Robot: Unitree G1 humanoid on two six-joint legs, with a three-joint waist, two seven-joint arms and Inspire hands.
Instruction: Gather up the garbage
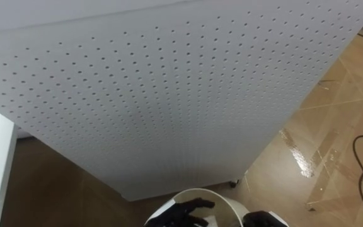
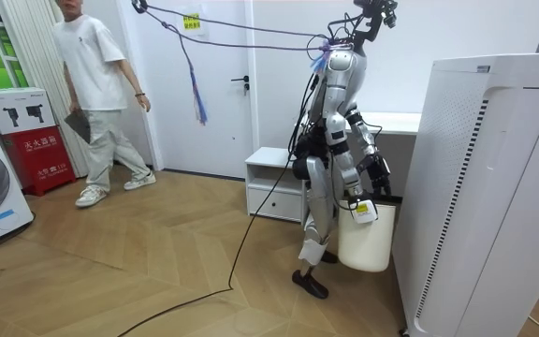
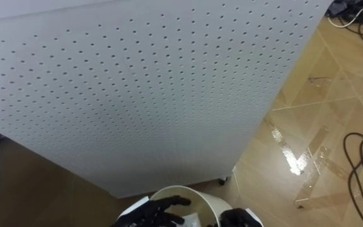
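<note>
Room view: white round plastic bin (image 2: 368,241) hangs upright at the robot's hip, contents unclear; left hand (image 1: 184,213) is spread above its opening, right hand (image 1: 263,220) closed on its rim.

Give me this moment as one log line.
position: standing close before perforated panel | bin: held in front | left hand: above bin opening | right hand: at bin's right edge
</note>
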